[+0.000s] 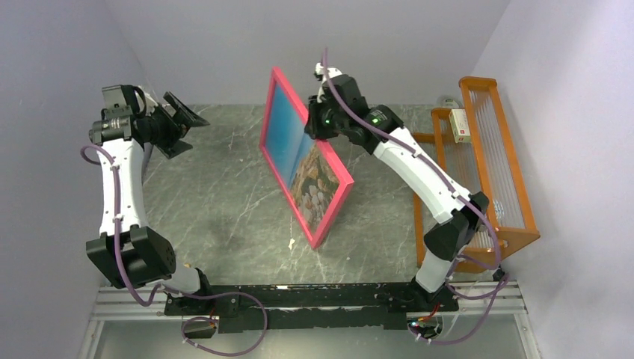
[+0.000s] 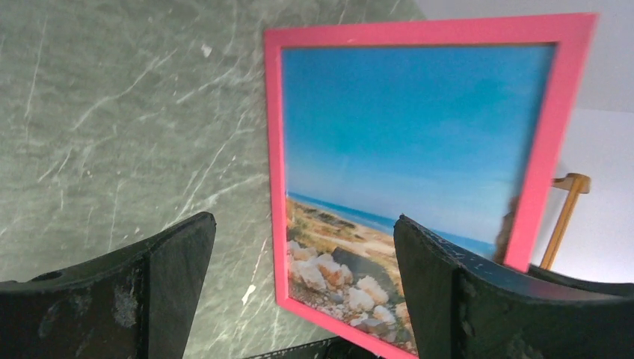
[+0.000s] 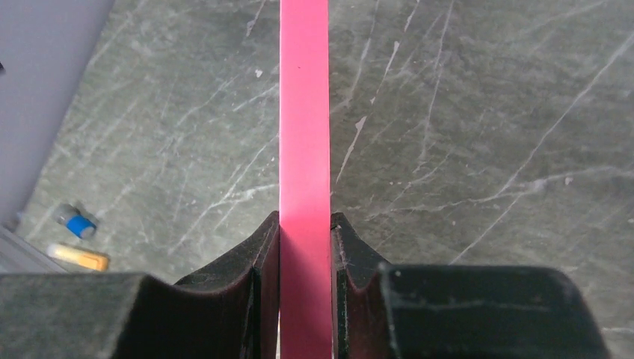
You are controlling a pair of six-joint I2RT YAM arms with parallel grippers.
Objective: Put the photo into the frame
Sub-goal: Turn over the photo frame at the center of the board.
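Pink frame (image 3: 304, 134) clamped in right fingers (image 3: 262, 262) | left fingers (image 2: 172, 262) apart, facing it | orange rack (image 1: 477, 81) at right

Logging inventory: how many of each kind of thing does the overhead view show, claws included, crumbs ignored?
Frame: 1
Photo: 1
Rack: 1
Box: 1
Claws: 2, the left claw and the right claw
Total: 6
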